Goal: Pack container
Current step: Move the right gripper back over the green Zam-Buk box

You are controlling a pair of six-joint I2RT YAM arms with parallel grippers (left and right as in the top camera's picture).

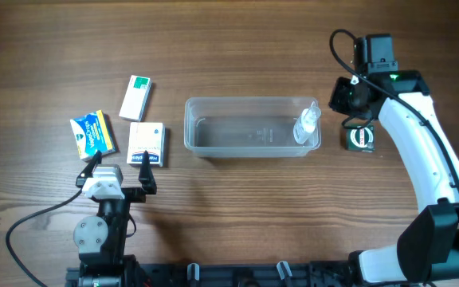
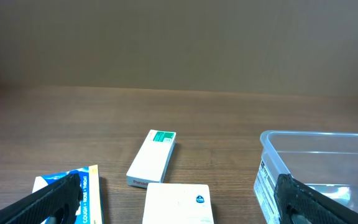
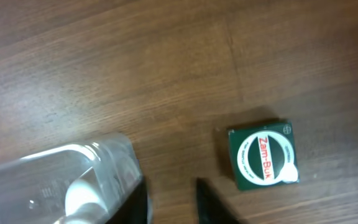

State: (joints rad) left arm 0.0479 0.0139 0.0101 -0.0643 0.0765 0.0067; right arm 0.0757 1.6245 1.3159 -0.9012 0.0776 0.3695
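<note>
The container [image 1: 245, 100] was seen at the middle of the tabletop [image 1: 237, 215], with a small clear bottle [image 1: 307, 126] lying in its right end. The right gripper [image 3: 169, 190] was placed just right of that end, its fingers drawn nearly together on nothing. The dark green box [image 3: 263, 163] lay a little farther right, untouched. The left gripper [image 1: 119, 159] was spread wide and empty at the near edge of a white box [image 1: 147, 143]. A blue and yellow box [image 1: 92, 134] lay to that box's left and a white and green box [image 1: 135, 97] on its far side. The green box was judged the likely next item for the right side. The fingers would have to be opened wider than the box, centred over it and lowered squarely before being closed. The lift should then be kept clear of the container's rim, so that the tub was not shoved.
</note>
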